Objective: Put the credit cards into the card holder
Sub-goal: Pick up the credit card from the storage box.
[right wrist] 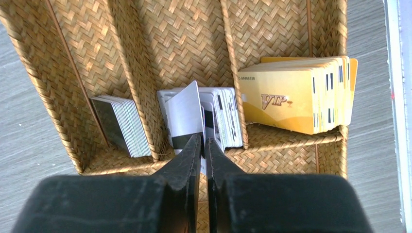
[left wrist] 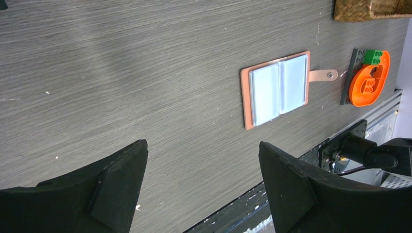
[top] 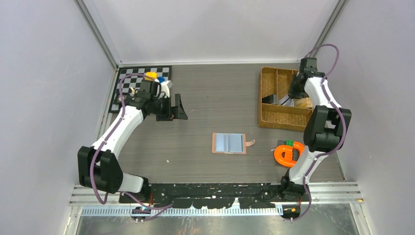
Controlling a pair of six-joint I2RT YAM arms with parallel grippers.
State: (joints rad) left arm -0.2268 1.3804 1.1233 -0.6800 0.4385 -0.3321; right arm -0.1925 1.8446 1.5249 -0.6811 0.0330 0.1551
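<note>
Salmon-pink leather-like bifold card holder (top: 228, 143) lies open flat mid-table, long axis left to right. Beyond it the left gripper (top: 172, 111) hangs wide open and empty. Farthest, the right gripper (right wrist: 204, 141) is pinched on a pale grey-white plastic card (right wrist: 183, 111) in the woven wicker tray (top: 268, 121), so the card holder lies nearer the bases and to its left.

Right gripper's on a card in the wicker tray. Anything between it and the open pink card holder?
Nothing visible on the table. The right gripper pinches a pale grey-white plastic card in the woven wicker tray, whose wall it must clear. The salmon-pink leather-like card holder lies open; the orange toy sits to the side.
</note>
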